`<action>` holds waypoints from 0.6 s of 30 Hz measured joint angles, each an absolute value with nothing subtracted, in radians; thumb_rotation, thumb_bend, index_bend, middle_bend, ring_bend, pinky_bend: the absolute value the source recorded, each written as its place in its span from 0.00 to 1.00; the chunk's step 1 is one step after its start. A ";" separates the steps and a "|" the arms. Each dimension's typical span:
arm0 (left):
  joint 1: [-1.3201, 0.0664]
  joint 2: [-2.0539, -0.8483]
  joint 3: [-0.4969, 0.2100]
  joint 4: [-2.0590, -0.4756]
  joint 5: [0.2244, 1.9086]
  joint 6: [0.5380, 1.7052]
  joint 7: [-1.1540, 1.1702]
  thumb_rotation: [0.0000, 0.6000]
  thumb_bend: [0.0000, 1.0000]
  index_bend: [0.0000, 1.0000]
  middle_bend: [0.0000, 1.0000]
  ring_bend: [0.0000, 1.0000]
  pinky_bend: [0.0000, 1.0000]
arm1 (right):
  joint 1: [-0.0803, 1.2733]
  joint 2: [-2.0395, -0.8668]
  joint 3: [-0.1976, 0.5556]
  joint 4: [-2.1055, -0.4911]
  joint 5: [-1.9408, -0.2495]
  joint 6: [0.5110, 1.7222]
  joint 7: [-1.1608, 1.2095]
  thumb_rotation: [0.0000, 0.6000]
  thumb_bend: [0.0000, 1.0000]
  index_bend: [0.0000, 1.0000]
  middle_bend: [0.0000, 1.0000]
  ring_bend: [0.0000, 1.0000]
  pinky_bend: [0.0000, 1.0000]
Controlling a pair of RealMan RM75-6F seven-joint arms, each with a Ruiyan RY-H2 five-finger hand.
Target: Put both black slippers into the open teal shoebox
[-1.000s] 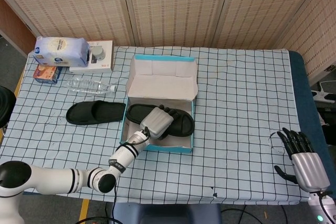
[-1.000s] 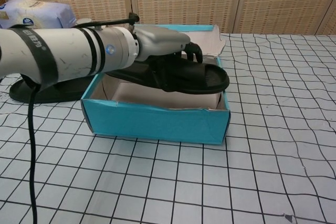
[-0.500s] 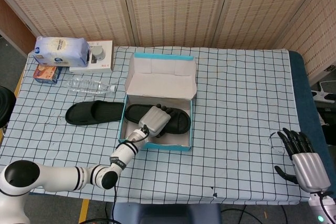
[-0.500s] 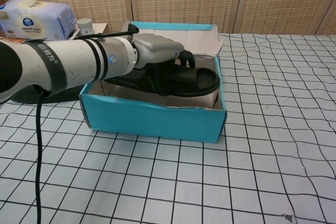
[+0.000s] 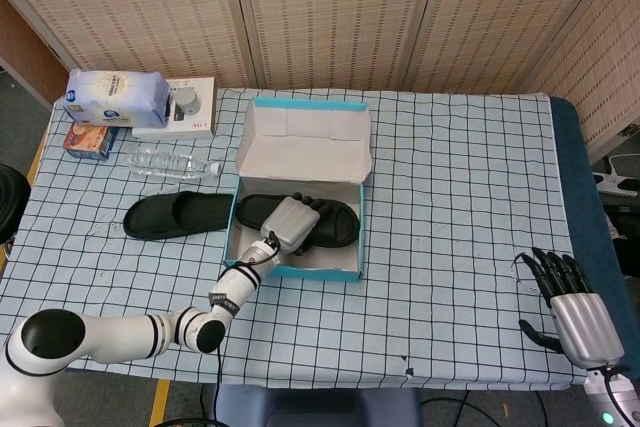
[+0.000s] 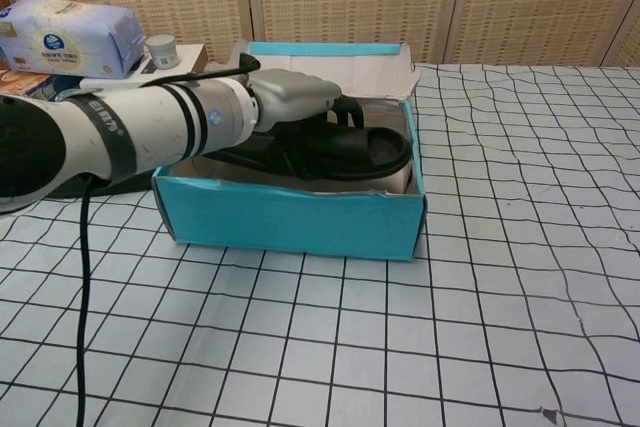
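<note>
The open teal shoebox (image 5: 345, 272) (image 6: 300, 222) stands mid-table with its lid flipped up at the back. One black slipper (image 5: 335, 222) (image 6: 375, 147) is held in its opening, still near the rim. My left hand (image 5: 290, 223) (image 6: 295, 102) reaches into the box and grips this slipper around its strap. The second black slipper (image 5: 178, 215) lies flat on the cloth just left of the box; the chest view hides most of it behind my left arm. My right hand (image 5: 575, 307) hovers at the table's right front corner, fingers spread, holding nothing.
A tissue pack (image 5: 117, 97) (image 6: 65, 37), a white box (image 5: 190, 107), a small orange pack (image 5: 88, 141) and a lying water bottle (image 5: 175, 163) occupy the back left. The checked tablecloth (image 5: 460, 187) covers most of the table.
My left hand has lowered the slipper deeper into the box and drawn it slightly left; the box shifted a little left too. The right hand dropped slightly.
</note>
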State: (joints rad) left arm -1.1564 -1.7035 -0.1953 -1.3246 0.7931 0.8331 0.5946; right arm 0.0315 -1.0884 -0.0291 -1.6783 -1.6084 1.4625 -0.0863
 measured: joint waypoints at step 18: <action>-1.090 -1.818 -0.181 -0.997 0.991 0.710 0.275 1.00 0.49 0.60 0.68 0.61 0.56 | 0.033 -1.092 -0.031 -1.682 -1.606 1.461 -0.097 0.96 0.14 0.00 0.00 0.00 0.00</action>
State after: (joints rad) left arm -1.0904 -1.8178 -0.1806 -0.9969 0.9905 0.7099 0.2752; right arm 0.0331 -1.0917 -0.0308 -1.6815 -1.6055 1.4612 -0.0970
